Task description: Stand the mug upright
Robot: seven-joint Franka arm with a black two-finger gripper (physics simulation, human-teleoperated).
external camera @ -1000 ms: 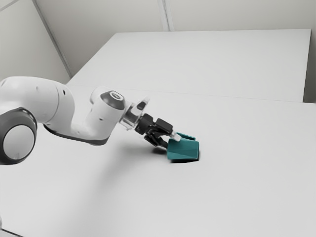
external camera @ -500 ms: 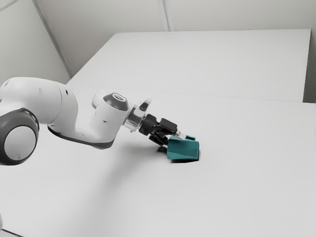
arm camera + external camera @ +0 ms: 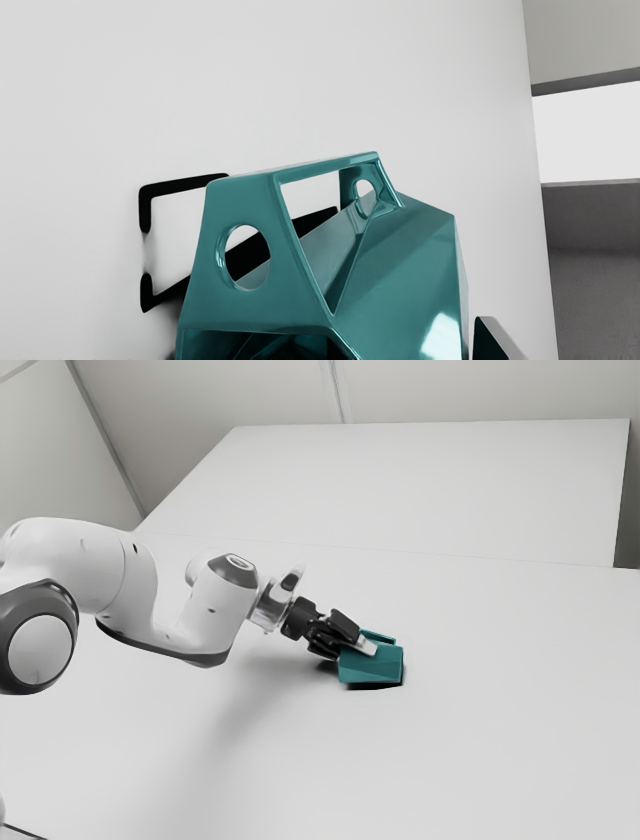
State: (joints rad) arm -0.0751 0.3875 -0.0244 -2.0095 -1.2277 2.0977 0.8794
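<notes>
A white arm (image 3: 222,610) with dark grey joints reaches in from the exterior view's left, low over a white table (image 3: 500,760). Its black claw (image 3: 356,650) slants down to a teal mug (image 3: 372,666), its pale end overlapping the mug's upper part on the side nearest the arm. The mug lies on its side, a dark shadow along its lower edge. The arm's soft grey shadow spreads over the table.

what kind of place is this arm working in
Probably a bare simulated room set up for robot tests: a plain white tabletop, blank pale walls behind it, and a faceted teal mug lying on its side beneath a white robot arm.
</notes>
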